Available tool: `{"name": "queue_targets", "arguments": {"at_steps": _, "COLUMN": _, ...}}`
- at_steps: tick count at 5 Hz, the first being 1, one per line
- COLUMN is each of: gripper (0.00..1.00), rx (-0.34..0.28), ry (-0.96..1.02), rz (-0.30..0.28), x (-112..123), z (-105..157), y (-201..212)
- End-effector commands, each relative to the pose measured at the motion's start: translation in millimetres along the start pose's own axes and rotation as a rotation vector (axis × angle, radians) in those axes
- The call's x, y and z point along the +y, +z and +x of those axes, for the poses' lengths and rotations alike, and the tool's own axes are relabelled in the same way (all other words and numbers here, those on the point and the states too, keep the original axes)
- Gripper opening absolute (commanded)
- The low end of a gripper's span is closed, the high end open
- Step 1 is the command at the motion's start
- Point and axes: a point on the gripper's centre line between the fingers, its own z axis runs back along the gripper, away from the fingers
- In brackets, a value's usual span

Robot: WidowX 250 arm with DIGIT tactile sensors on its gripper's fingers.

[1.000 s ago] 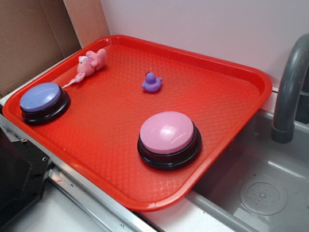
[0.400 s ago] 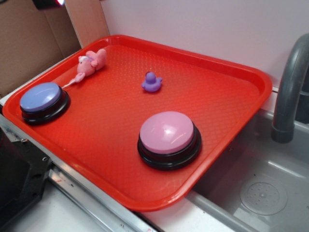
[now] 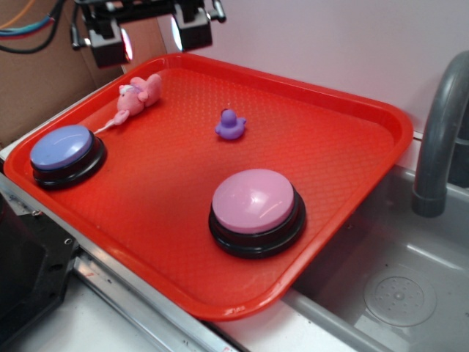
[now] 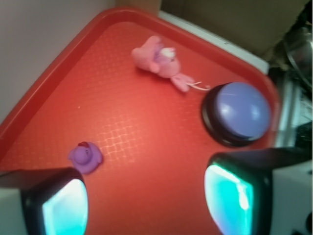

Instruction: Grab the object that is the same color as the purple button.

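Red tray [image 3: 352, 147] fills my view, two dome buttons on it. My hand [image 3: 150, 33] hangs over its far-left corner, jaws apart, nothing held. I should bring it across and straight down on the purple duck [image 3: 230, 125], mid-tray, clear of the pink mouse [image 3: 138, 95].

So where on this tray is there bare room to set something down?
The widest bare patch of the red tray lies right of the purple duck, behind the pink button. Another runs between the two buttons. The left corner is crowded: plush mouse, blue-purple button, gripper above.
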Motion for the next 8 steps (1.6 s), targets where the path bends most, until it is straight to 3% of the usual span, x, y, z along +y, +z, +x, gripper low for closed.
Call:
{"name": "queue_targets", "arguments": {"at_steps": 1, "gripper": 1.0, "rx": 0.072, "ry": 0.015, "rz": -0.076, "x": -19, "z": 26, "y": -46}}
{"name": "queue_targets", "arguments": {"at_steps": 3, "gripper": 1.0, "rx": 0.122, "ry": -0.034, "rz": -0.098, "x": -42, "z": 14, "y": -85}}
{"name": "queue_targets", "arguments": {"at_steps": 5, "gripper": 1.0, "rx": 0.128, "ry": -0.081, "rz": -0.149, "x": -56, "z": 3, "y": -91}}
{"name": "queue_targets", "arguments": {"at_steps": 6, "gripper": 0.32, "rx": 0.117, "ry": -0.094, "rz": -0.143, "x": -51, "z": 5, "y": -96}}
{"name": "queue_targets", "arguments": {"at_steps": 7, "gripper": 0.0, "rx": 0.093, "ry": -0.106, "rz": -0.118, "x": -45, "z": 8, "y": -99}}
{"name": "queue_targets", "arguments": {"at_steps": 8, "gripper": 0.0, "rx": 0.108, "ry": -0.127, "rz": -0.108, "x": -49, "z": 8, "y": -100}}
